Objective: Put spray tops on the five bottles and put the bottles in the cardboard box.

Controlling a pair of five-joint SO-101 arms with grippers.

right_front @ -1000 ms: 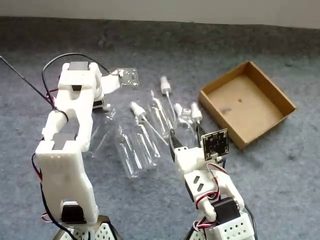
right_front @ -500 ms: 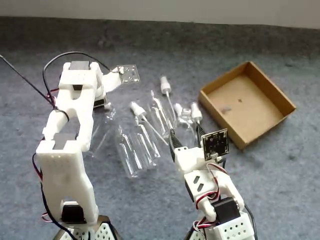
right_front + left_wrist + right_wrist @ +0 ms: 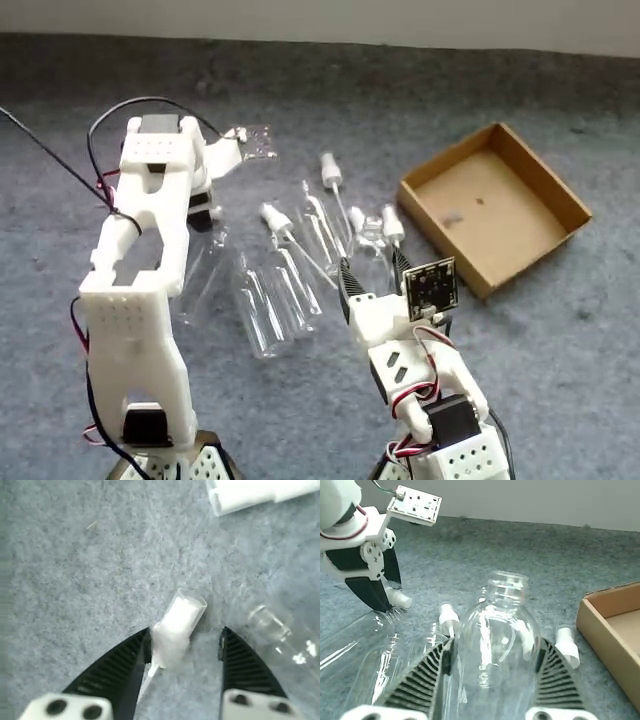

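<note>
The right hand [image 3: 493, 650] has its two ribbed fingers closed against the sides of a clear bottle [image 3: 495, 630]. It holds the bottle upright with the open neck on top, probably so a spray top can be dropped in from above. In the high view this hand [image 3: 372, 268] and its bottle [image 3: 372, 245] stand near the middle of the grey surface [image 3: 560, 330]. The cardboard box [image 3: 490, 210] is at about 2 o'clock from them, near enough for a short carry once the bottle is capped. No bottle lies in the box yet.

The left hand [image 3: 184, 635] is partly open and pointed down over a white spray top [image 3: 177, 625] lying on its side. One finger is touching or just beside the top's collar and the other stands apart from it, so the hand has hold of nothing. The stance looks like the set-up for pinching the top across its collar. From the right wrist, this hand [image 3: 382, 587] sits at about 10 o'clock from the held bottle, with the spray top [image 3: 400, 600] at its fingertips.

The other bottles [image 3: 265, 300] lie flat between the two arms, uncapped. More spray tops [image 3: 330, 170] lie at 12 o'clock from them. The task looks to be early, with the first capping not yet done.
</note>
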